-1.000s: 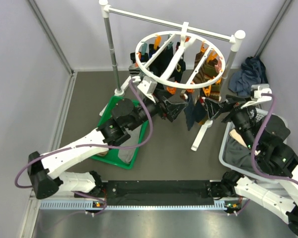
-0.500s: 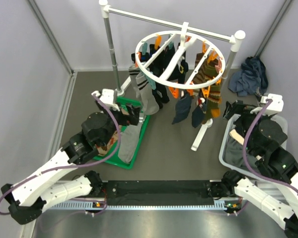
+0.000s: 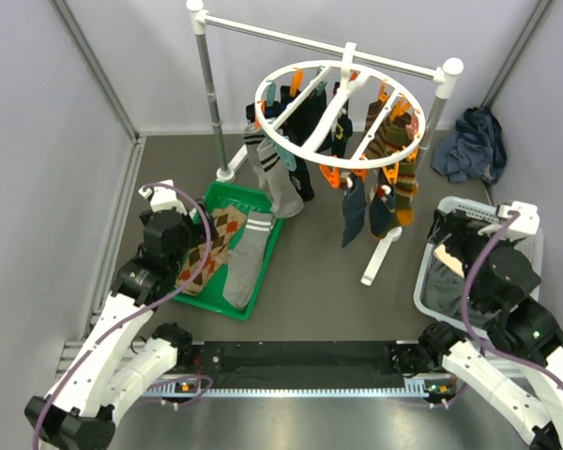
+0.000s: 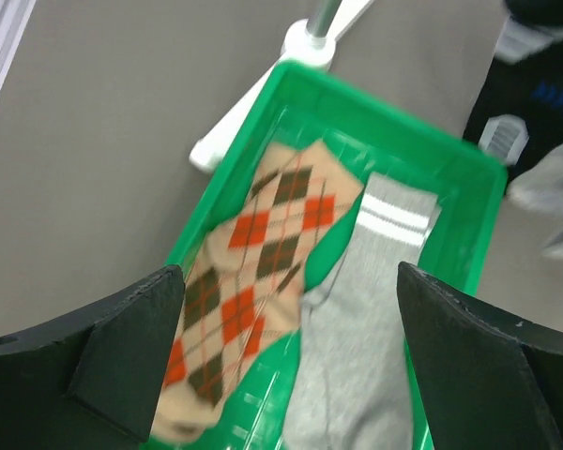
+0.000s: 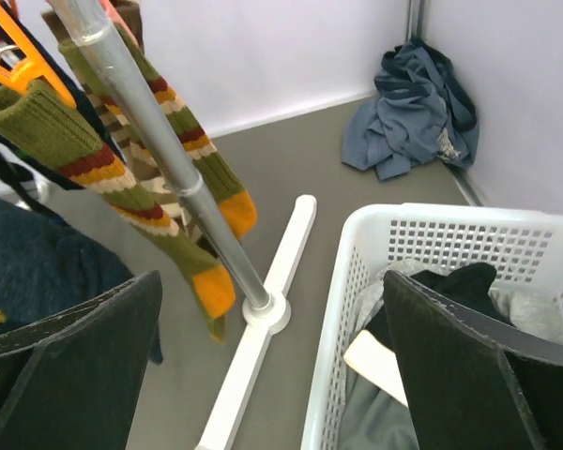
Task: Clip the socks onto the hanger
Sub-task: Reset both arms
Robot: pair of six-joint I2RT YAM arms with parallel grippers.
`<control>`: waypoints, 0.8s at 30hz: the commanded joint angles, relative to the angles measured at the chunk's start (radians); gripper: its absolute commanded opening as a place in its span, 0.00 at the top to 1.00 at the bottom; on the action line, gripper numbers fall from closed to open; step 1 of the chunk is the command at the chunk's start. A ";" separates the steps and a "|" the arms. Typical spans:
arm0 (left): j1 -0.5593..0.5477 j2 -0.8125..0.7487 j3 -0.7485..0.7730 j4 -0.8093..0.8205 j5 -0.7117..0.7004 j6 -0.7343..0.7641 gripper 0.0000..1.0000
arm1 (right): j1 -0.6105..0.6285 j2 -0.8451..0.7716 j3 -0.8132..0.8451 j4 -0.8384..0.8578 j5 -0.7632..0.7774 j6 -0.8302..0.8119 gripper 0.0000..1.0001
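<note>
The white ring hanger point(image 3: 338, 103) hangs from the rail with orange clips and several socks clipped on, among them olive striped socks point(image 5: 150, 197) and a dark navy sock point(image 3: 354, 211). A tan argyle sock point(image 4: 263, 253) and a grey sock with white bands point(image 4: 366, 309) lie in the green tray point(image 4: 394, 122). My left gripper point(image 4: 296, 375) is open and empty just above these two socks; it also shows in the top view point(image 3: 195, 246). My right gripper point(image 5: 272, 375) is open and empty, beside the white basket's left rim, also in the top view point(image 3: 448, 232).
The white-and-grey rail stand point(image 3: 206, 84) carries the hanger; its pole point(image 5: 159, 150) and white foot point(image 5: 263, 309) are just ahead of my right gripper. The white lattice basket point(image 5: 450, 225) holds dark and grey cloth. A blue-grey cloth bundle point(image 5: 413, 112) lies in the far right corner.
Both arms have pulled back from the hanger. The left swung left and down over the green tray, the right drew back toward the basket. The dark sock now hangs free.
</note>
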 commanded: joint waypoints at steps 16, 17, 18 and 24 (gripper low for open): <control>0.007 -0.466 0.042 -0.189 -0.195 0.030 0.01 | -0.009 -0.283 0.031 -0.151 -0.076 0.102 0.01; 0.007 -0.471 0.047 -0.197 -0.201 0.028 0.01 | -0.009 -0.289 0.032 -0.156 -0.078 0.103 0.01; 0.007 -0.476 0.054 -0.206 -0.204 0.028 0.01 | -0.009 -0.294 0.035 -0.160 -0.078 0.106 0.01; 0.006 -0.493 0.084 -0.232 -0.216 0.039 0.01 | -0.007 -0.292 0.072 -0.194 -0.081 0.105 0.01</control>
